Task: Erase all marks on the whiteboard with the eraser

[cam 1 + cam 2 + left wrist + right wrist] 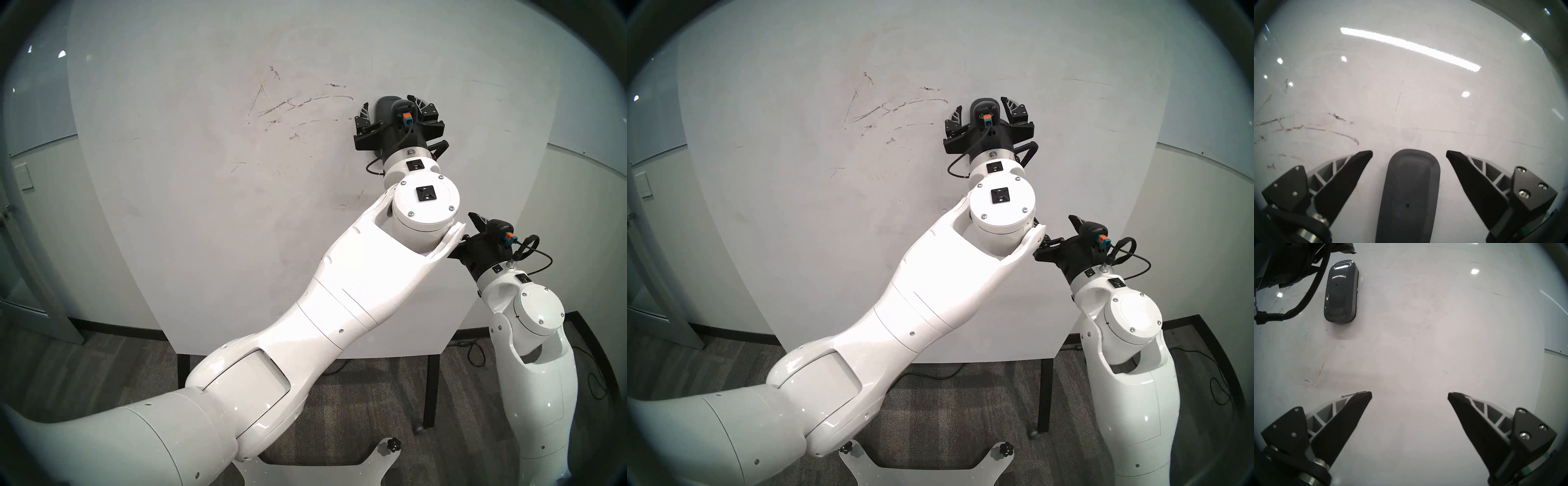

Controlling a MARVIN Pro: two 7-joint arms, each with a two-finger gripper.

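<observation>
Eraser [1409,195]: is being left unheld, flat against the board [203,237], right of the main streaks; it is lying between the left claw's fingers with bare board showing on both sides.
Marks [298,103]: black-grey streaks are being left on the board's left-centre; an orange smear with black specks [1319,373] is lying lower, beside the right claw's left finger.
Board: is standing upright on black legs; glare is washing out faint smudges.
Left claw [1409,153]: is being held wide, gripping nothing, fingers astride the eraser.
Right claw [1410,395]: is being held wide and empty, near the board, below and right of the eraser.
Risk, eraser: what is keeping it on the board cannot be told; a nudge from a finger or the cable [1310,299] is likely to shift it or drop it.
Risk, task: marks are being left; stopping here is leaving the board unclean.
Risk, regrasp: closing off-centre is likely to twist the eraser off flat.
</observation>
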